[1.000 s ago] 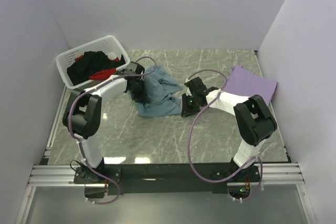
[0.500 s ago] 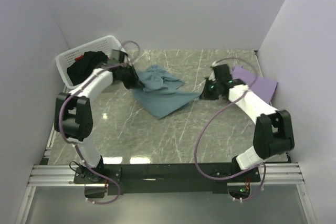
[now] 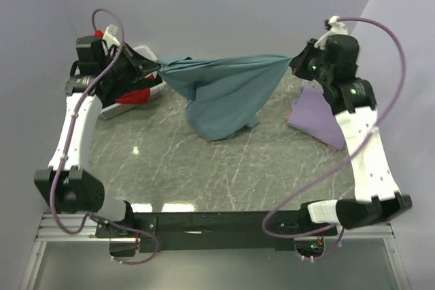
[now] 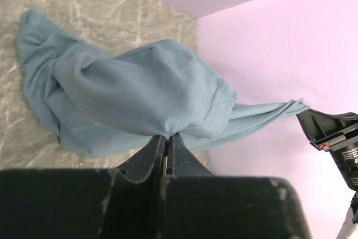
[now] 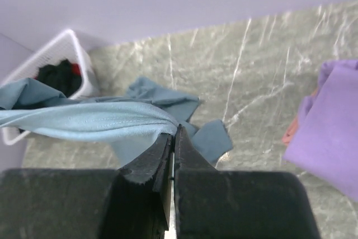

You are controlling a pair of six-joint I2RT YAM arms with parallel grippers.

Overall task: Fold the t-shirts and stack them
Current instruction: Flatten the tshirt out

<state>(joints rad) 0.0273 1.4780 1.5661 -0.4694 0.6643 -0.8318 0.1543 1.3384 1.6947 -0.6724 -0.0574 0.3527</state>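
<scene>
A grey-green marbled tabletop (image 3: 204, 168) sits boxed in by pale lilac walls (image 3: 224, 5). Above it the teal-blue t-shirt (image 3: 224, 93) hangs stretched between both arms. The left gripper (image 3: 156, 67) is clenched on one edge and the right gripper (image 3: 294, 63) on the other, with the lower folds draping onto the stone. The lavender t-shirt (image 3: 316, 117) lies flat by the right wall. Red cloth (image 3: 136, 95) shows in the white basket (image 5: 78, 65) at back left.

We see a white slotted basket (image 5: 83, 68) at the far left of a grey marble-veined surface (image 3: 204, 168), plain pale lilac walls (image 3: 224, 5) closing in the back and both sides, an aluminium rail (image 3: 68, 225) running along our near edge
</scene>
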